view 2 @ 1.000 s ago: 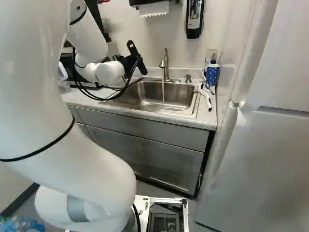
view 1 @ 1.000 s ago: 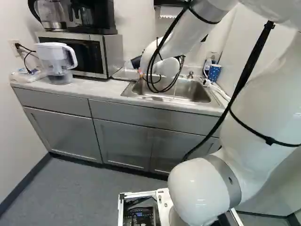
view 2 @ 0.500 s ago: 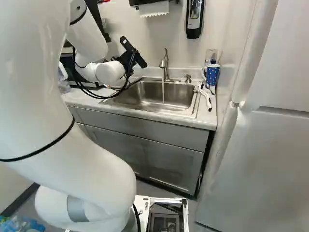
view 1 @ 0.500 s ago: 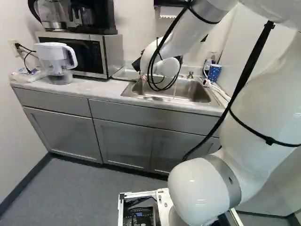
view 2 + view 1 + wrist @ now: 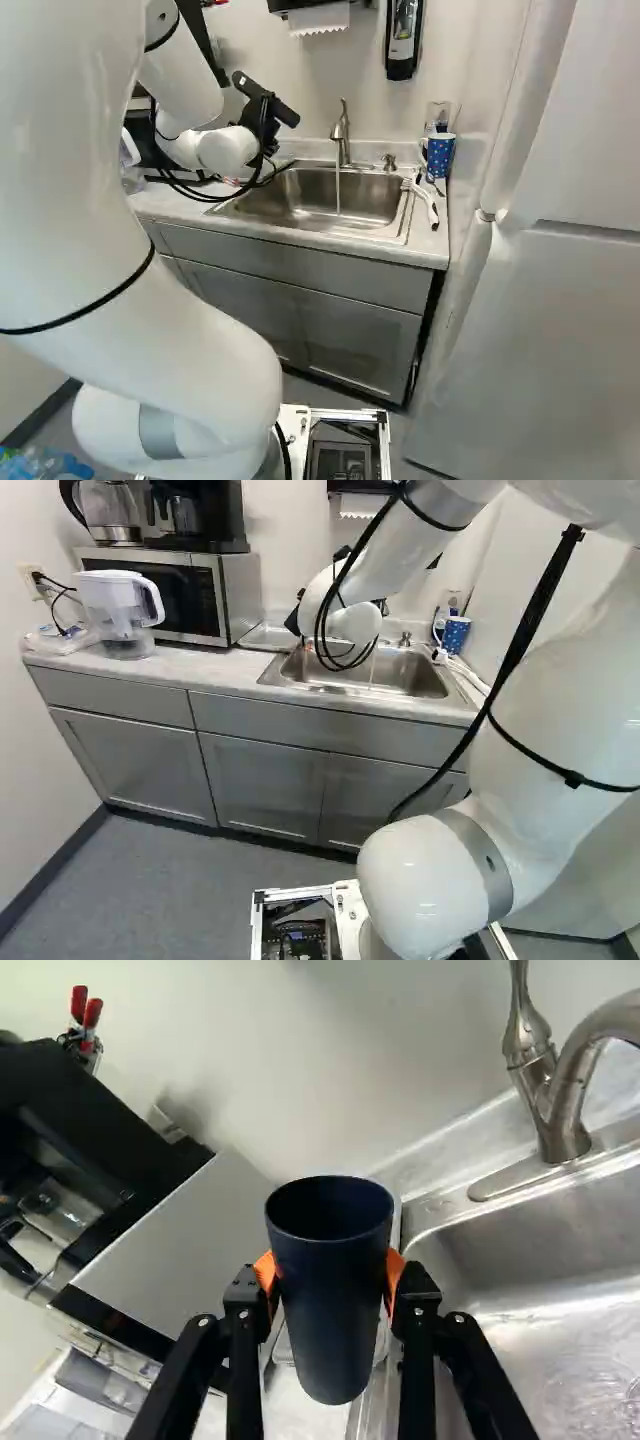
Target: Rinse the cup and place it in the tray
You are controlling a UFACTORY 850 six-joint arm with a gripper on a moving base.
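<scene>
The hand (image 5: pixel 262 112) stands part-open, its orange pads (image 5: pixel 265 1268) pressed on two sides of the dark cup (image 5: pixel 330 1305) — held above the bench (image 5: pixel 205 665) near the sink's left edge. A shallow tray (image 5: pixel 262 638) lies between that edge and the microwave (image 5: pixel 165 595), partly behind the cup in the wrist view. Room for moving runs between microwave and tap (image 5: pixel 343 135), which pours into the sink (image 5: pixel 320 205) — a dotted mug (image 5: pixel 440 156) stands near the bench's far right corner.
</scene>
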